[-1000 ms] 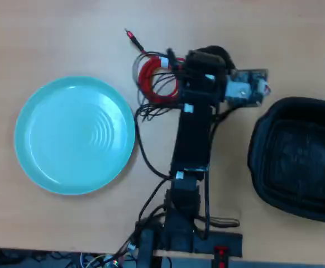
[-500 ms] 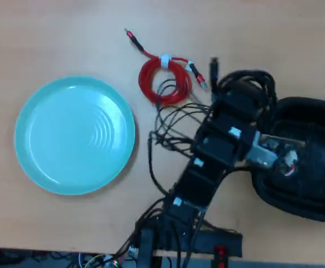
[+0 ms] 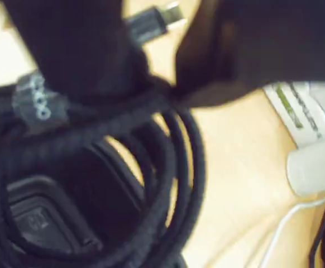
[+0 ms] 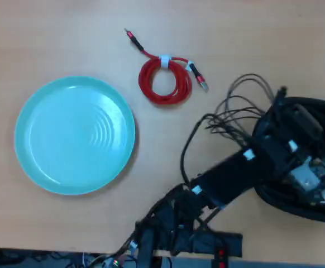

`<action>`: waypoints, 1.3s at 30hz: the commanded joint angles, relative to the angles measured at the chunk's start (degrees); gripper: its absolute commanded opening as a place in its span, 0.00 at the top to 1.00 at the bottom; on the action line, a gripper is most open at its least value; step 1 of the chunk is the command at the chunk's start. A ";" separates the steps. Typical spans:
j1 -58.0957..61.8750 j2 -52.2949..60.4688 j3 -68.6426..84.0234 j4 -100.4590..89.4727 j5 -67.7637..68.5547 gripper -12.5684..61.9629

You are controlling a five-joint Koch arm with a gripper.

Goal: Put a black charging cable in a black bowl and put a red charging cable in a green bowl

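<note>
Black tub [image 4: 319,209] half under arm [image 4: 229,178]

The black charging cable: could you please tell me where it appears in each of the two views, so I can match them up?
Wrist view: the black charging cable fills the left and centre as a blurred coil hanging close under the camera.
Overhead view: it cannot be told apart there; the arm covers that spot at the right edge.
Shared landmark: the black bowl at the overhead's right edge; the dark ridged tub behind the coil looks like the same bowl.
</note>
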 commanded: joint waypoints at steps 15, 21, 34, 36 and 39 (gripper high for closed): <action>12.48 -20.57 -2.99 -16.70 -2.81 0.93; 13.62 -21.62 -2.55 -16.00 -2.90 0.92; 12.57 -20.83 -2.81 -5.98 -2.81 0.88; 12.13 -20.92 -2.64 -5.63 -2.72 0.80; 8.44 -20.92 -2.64 -3.34 -3.08 0.65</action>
